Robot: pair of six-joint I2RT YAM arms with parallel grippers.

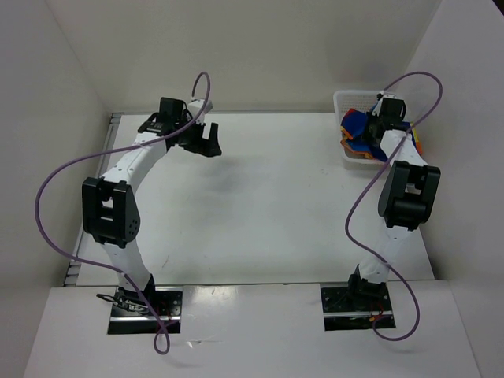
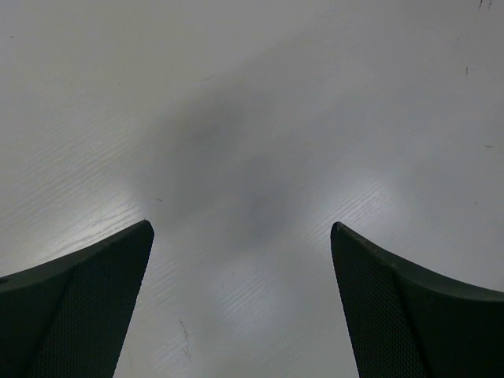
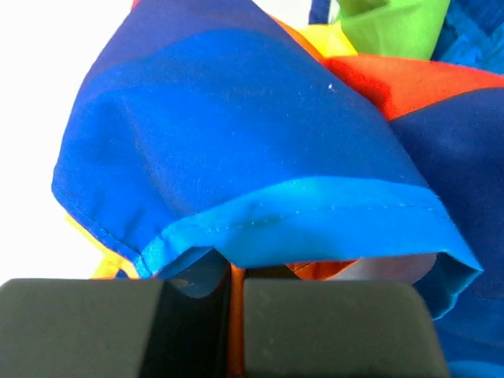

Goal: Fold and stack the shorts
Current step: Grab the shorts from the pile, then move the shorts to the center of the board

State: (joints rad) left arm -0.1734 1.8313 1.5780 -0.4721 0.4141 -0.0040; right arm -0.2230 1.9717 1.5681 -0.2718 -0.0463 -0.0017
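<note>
Right fingers (image 3: 79, 327) pinch the shorts (image 3: 236, 134) in the basket (image 1: 340, 98); left fingers (image 2: 71, 315) spread wide.

Two white-and-black robot arms (image 1: 118, 181), two purple cables (image 1: 46, 197), one white plastic mesh basket (image 1: 339, 99), one heap of rainbow-striped fabric shorts (image 3: 236, 142), pairs uncountable.

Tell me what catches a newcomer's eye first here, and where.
The rainbow-striped shorts blaze out of the white mesh basket at the far right corner of the table. The right gripper is shut on their fabric there, while the left gripper hangs open at far left.
</note>
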